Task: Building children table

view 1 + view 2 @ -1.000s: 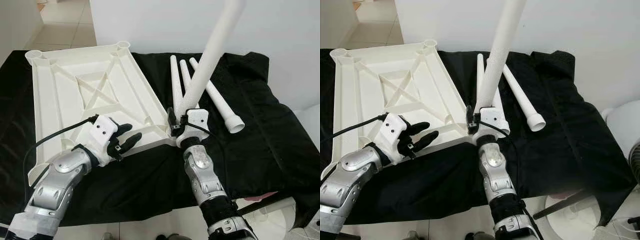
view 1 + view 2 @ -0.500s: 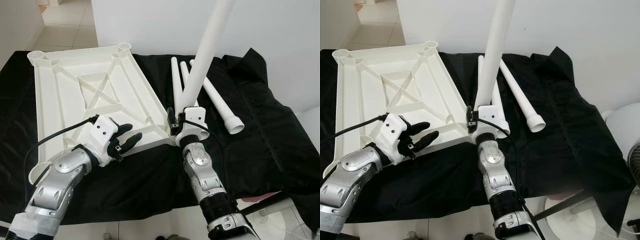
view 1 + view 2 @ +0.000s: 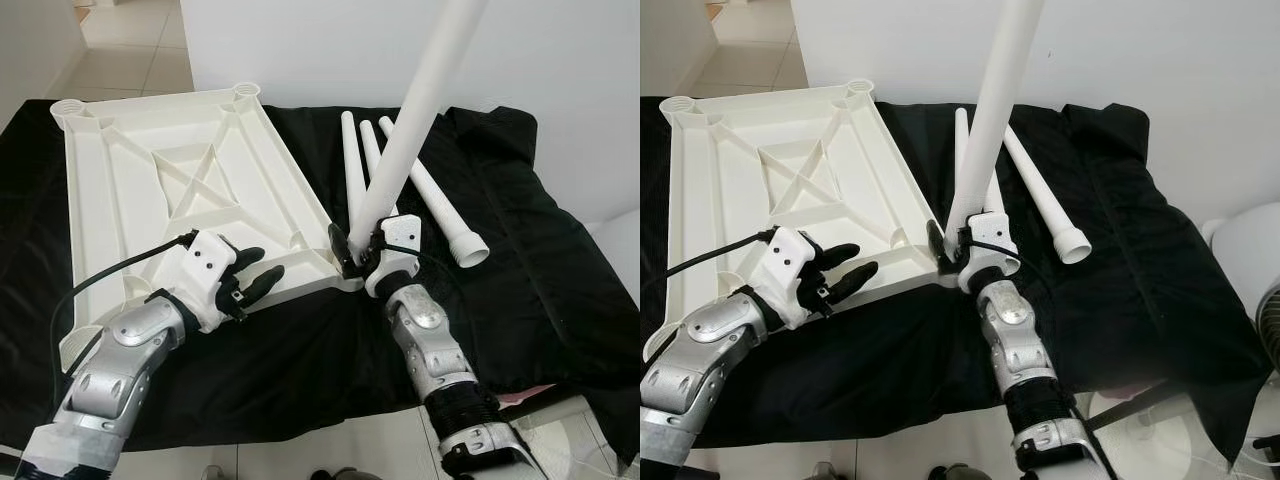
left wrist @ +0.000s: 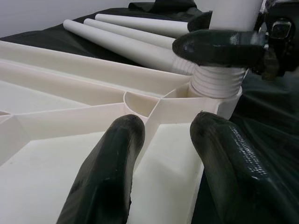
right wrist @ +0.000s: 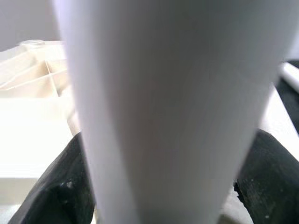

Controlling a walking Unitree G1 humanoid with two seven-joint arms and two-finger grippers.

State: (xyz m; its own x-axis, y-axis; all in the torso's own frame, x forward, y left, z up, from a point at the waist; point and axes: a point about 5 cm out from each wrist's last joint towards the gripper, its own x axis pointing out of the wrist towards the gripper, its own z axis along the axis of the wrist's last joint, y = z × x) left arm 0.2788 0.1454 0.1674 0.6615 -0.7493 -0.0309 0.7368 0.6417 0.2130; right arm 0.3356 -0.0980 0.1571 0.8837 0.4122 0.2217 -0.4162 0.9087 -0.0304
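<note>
A white plastic tabletop (image 3: 180, 190) lies upside down on a black cloth. At its near right corner a white table leg (image 3: 415, 110) stands up and leans to the right. Its threaded end (image 4: 217, 84) sits at the corner socket. My right gripper (image 3: 362, 252) is shut on the leg just above that socket, and both black fingers (image 5: 60, 186) press against the leg (image 5: 159, 116). My left gripper (image 3: 255, 275) is open over the tabletop's near edge, left of the socket, holding nothing.
Three loose white legs (image 3: 430, 195) lie on the black cloth (image 3: 540, 260) behind the held leg. A white wall rises behind the cloth. A white rounded object (image 3: 1250, 250) stands off the cloth's right edge, and tiled floor (image 3: 130, 50) shows at the far left.
The held leg swung more upright half a second ago and now leans right again. My right wrist has shifted slightly right. The left arm has stayed put.
</note>
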